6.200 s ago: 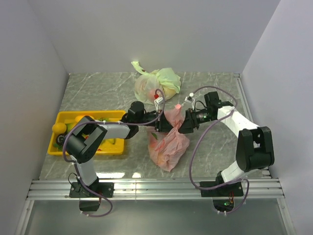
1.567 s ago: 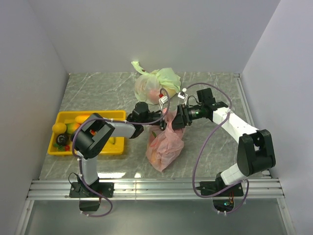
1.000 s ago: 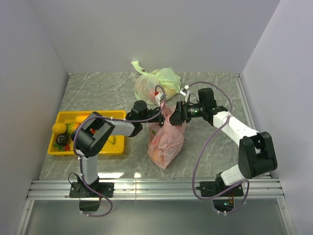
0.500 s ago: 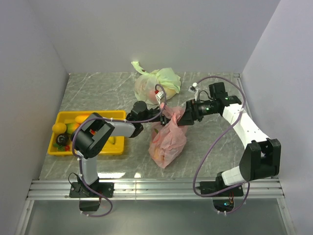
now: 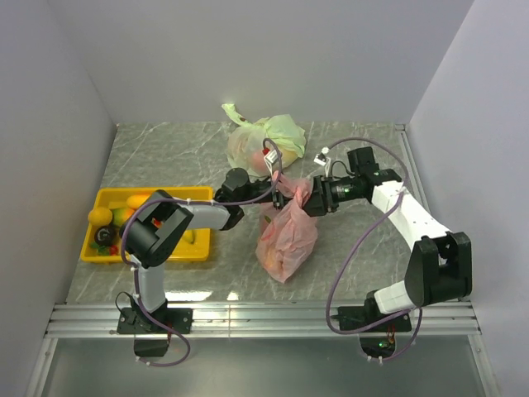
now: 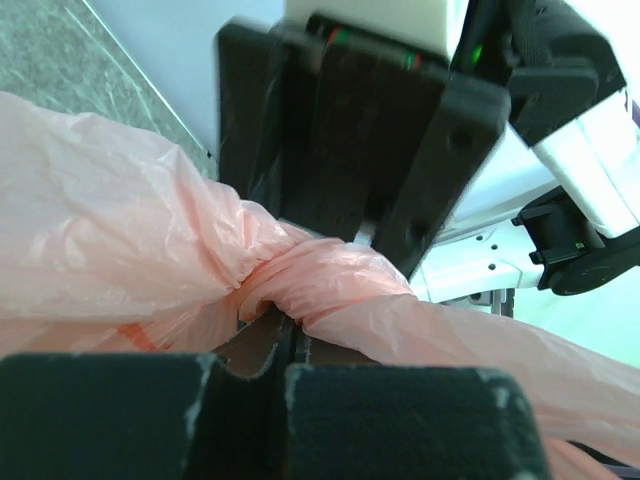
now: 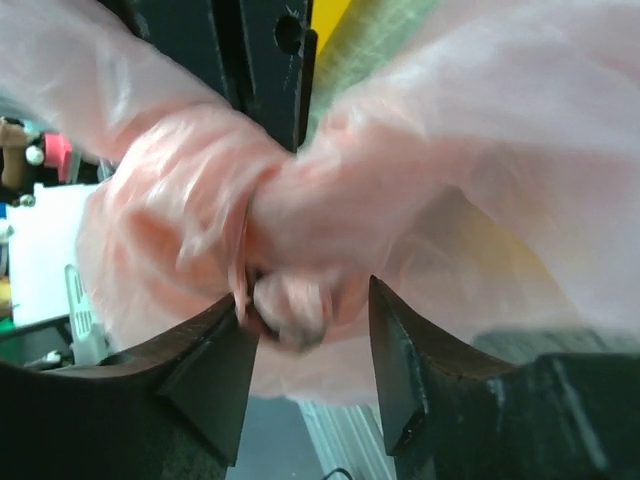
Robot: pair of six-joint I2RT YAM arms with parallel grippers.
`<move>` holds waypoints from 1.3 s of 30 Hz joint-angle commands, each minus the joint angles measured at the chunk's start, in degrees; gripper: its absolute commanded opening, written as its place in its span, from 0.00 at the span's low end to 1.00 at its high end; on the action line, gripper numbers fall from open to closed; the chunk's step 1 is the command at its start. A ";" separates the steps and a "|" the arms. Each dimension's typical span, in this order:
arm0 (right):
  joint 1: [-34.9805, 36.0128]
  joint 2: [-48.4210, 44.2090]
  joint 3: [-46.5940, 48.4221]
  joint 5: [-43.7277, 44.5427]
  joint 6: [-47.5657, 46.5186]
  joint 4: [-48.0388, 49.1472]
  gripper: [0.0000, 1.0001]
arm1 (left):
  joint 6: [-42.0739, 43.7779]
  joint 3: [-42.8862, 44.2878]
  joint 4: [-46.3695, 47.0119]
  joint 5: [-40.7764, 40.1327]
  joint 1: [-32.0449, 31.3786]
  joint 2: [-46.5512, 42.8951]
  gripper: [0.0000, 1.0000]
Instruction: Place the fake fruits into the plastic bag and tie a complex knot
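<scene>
The pink plastic bag (image 5: 288,238) stands in the middle of the table with its top gathered into a twisted bunch (image 5: 291,190). Something yellowish shows faintly through its wall (image 7: 500,250). My left gripper (image 5: 273,187) is at the bunch from the left. In the left wrist view it (image 6: 290,335) is shut on a twisted strand of the bag (image 6: 330,280). My right gripper (image 5: 308,198) is at the bunch from the right. In the right wrist view it (image 7: 305,300) is open, with the blurred pink twist (image 7: 290,300) between its fingers. More fake fruits (image 5: 111,217) lie in the tray.
A yellow tray (image 5: 145,251) sits at the left under my left arm. A pale green-and-white knotted bag (image 5: 266,139) lies at the back, just behind the grippers. The side walls and the metal rail at the near edge bound the table.
My right arm rose a little at the bunch, and its gripper partly closed. The bag shifted slightly right. My left gripper stayed at the bunch.
</scene>
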 commanded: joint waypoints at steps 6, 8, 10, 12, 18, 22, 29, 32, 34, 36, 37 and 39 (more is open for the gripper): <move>8.33 0.40 -3.54 -0.08 17.01 18.78 0.56 | 0.12 3.14 4.82 -0.14 -1.41 1.29 0.00; 8.87 0.49 -3.72 -0.60 18.69 19.59 0.57 | -0.15 3.06 5.26 0.38 -1.41 2.17 0.00; 8.26 0.40 -3.20 -0.17 16.96 16.72 0.65 | -0.41 2.71 6.49 1.00 -1.50 3.04 0.00; 7.12 0.31 -1.88 1.23 10.90 9.97 0.73 | 0.03 2.35 6.76 2.40 -1.41 3.40 0.00; 0.97 -0.74 -0.21 3.96 -3.61 -6.04 0.84 | 0.82 1.39 10.61 7.33 -2.20 5.59 0.00; -1.49 -3.19 0.14 3.62 -9.51 -12.21 0.85 | 0.90 1.12 11.06 7.15 -2.55 6.12 0.00; -9.31 -4.52 -0.38 -2.88 -16.81 -20.04 0.74 | 1.08 1.39 10.80 7.42 -2.82 6.30 0.00; -11.43 -3.21 -1.17 -6.57 -14.45 -18.82 0.63 | 1.08 1.47 11.06 7.59 -3.08 6.47 0.00; -12.04 -1.81 -1.44 -8.86 -11.64 -16.10 0.59 | 1.26 1.65 11.15 7.68 -3.34 6.56 0.00; -12.31 -0.92 -1.35 -10.53 -8.30 -13.64 0.57 | 1.70 1.83 10.54 7.77 -3.61 6.47 0.00; -12.48 -0.31 -1.44 -11.67 -4.80 -12.41 0.57 | 2.13 1.83 10.36 7.77 -3.61 6.30 0.00; -12.57 -0.13 -2.32 -12.29 -1.53 -8.64 0.56 | 2.22 1.83 10.36 7.77 -3.78 6.21 0.00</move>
